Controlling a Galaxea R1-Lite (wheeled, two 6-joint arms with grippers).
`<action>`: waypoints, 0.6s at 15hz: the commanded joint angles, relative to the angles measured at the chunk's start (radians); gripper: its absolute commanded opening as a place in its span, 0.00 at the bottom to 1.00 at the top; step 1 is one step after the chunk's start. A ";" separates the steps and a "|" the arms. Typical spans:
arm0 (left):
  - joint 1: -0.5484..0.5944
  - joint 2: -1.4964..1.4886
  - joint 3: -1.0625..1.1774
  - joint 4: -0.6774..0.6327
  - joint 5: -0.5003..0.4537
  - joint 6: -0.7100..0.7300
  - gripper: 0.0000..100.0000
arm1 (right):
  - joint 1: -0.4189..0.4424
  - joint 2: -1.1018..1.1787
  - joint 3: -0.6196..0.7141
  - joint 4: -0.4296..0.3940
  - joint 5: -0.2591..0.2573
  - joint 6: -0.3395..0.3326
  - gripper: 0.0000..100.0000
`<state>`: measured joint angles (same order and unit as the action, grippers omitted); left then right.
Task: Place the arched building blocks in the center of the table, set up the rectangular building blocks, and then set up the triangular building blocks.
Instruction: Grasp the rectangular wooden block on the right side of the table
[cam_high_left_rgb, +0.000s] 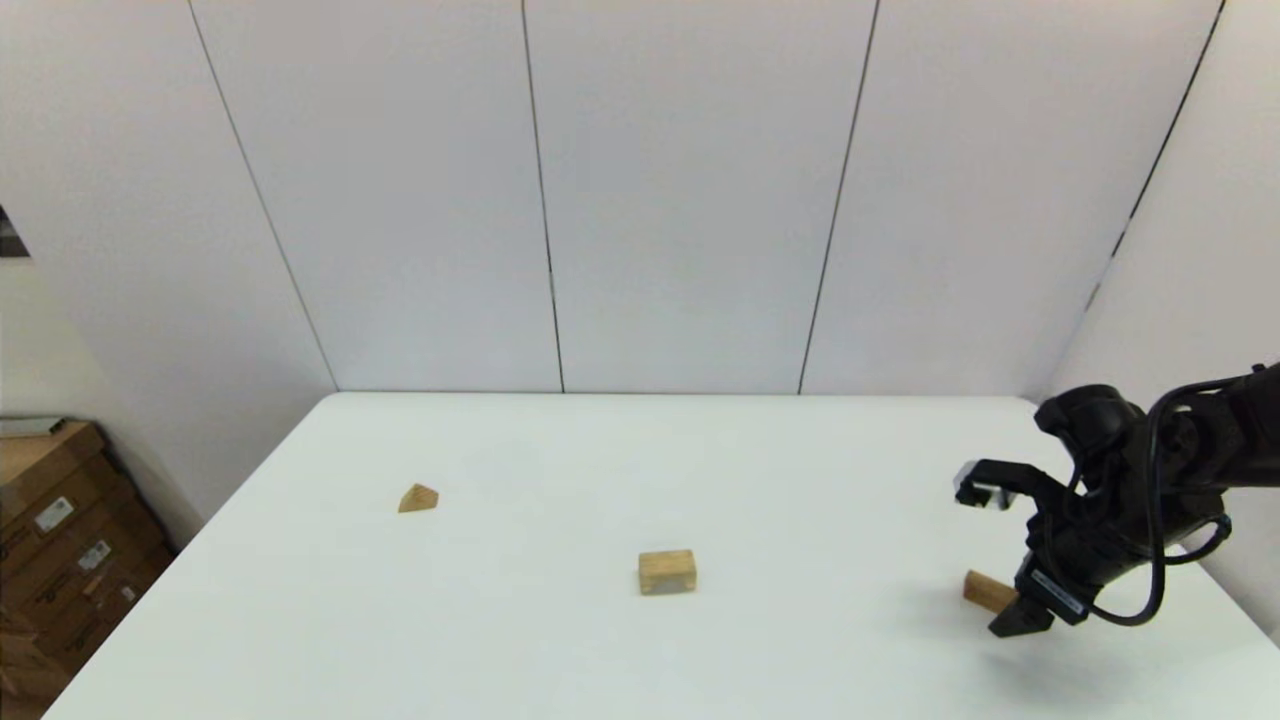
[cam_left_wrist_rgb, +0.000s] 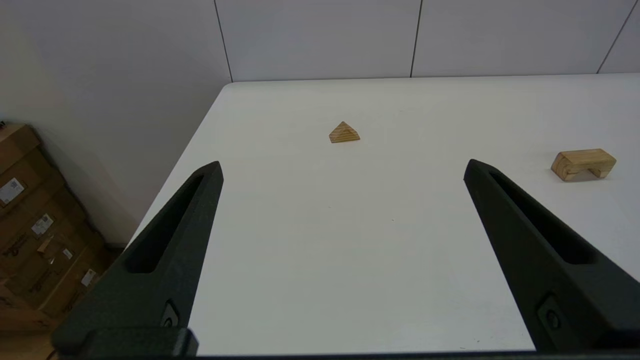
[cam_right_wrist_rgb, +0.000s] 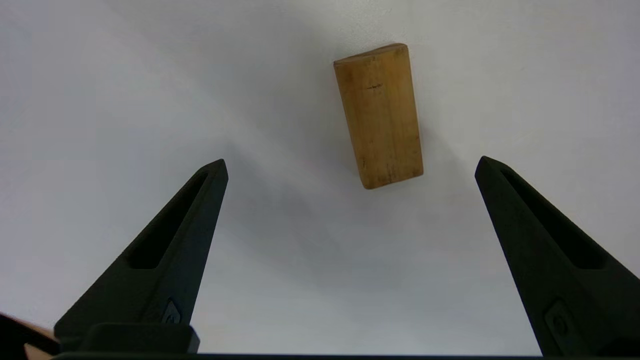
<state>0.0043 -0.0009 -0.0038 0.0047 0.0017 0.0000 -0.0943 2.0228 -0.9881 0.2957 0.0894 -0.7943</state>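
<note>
Here the right pincer (cam_right_wrist_rgb: 350, 162) hangs spread wide above the rectangular block (cam_right_wrist_rgb: 379, 114), touching nothing.

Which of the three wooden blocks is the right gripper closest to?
The rectangular block, a plain flat bar, lies just ahead of the open right gripper. The arched block and triangular block lie farther left.

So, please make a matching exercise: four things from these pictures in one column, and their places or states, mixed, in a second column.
Things:
1. arched block
2. triangular block
3. rectangular block
4. right gripper

Places or states:
A. open, hovering above a block
B. near the table's middle
C. on the robot's left side
D. lying flat on the robot's right side

Pairs: 1-B, 2-C, 3-D, 4-A
</note>
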 joint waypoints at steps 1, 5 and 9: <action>0.000 0.001 0.001 0.000 0.000 -0.002 1.00 | 0.007 0.059 -0.003 -0.044 -0.003 -0.003 1.00; 0.000 0.001 0.001 0.000 0.000 -0.002 1.00 | 0.007 0.076 -0.017 -0.044 -0.017 -0.006 1.00; 0.000 0.001 0.001 0.000 0.000 -0.002 1.00 | 0.007 0.096 -0.034 -0.044 -0.019 -0.005 1.00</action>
<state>0.0043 -0.0009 -0.0032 0.0043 0.0013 -0.0013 -0.0870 2.1085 -1.0121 0.2487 0.0702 -0.7951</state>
